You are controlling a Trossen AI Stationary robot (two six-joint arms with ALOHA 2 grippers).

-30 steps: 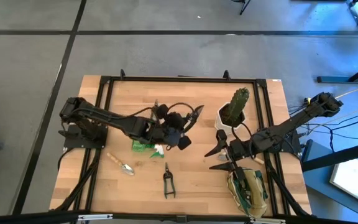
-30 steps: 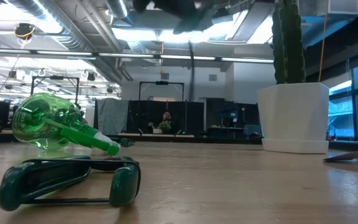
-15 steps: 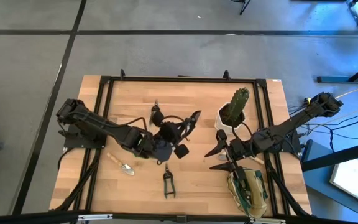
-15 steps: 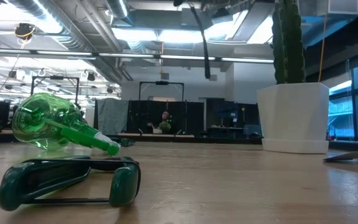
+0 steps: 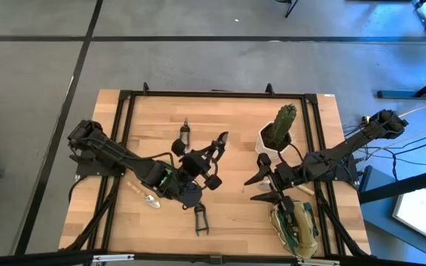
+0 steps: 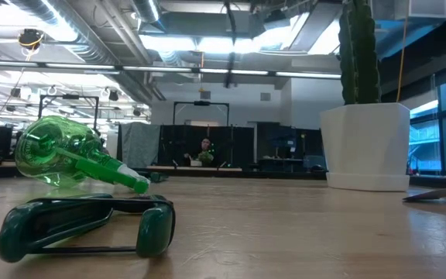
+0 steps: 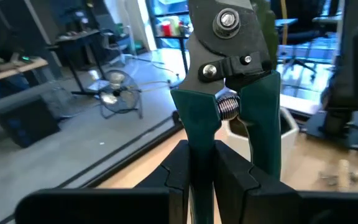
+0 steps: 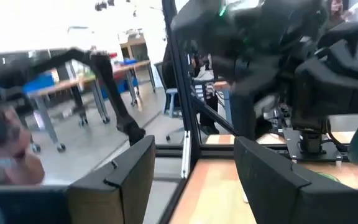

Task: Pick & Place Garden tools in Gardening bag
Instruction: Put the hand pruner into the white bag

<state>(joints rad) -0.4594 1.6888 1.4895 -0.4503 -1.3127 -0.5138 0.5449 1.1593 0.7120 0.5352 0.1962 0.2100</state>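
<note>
Above the desk's (image 5: 220, 118) middle, my left tool (image 7: 204, 171) clamps a pruning shear (image 7: 232, 93): dark green handles spread apart, a coil spring between them, grey riveted blades beyond. My right tool (image 5: 266, 188) hangs part-open and holds nothing, just beside the olive gardening bag (image 5: 296, 227). A second shear (image 5: 200, 216), a trowel (image 5: 145, 196) and a green spray bottle (image 6: 72, 161) lie on the desk.

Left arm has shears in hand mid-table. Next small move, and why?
Probably carry them right, toward the gardening bag. The left gripper is shut on pruning shears, lifted off the table, while the bag sits at the table's front right corner, beside the open right gripper. Watch that arm and the cactus pot.
</note>
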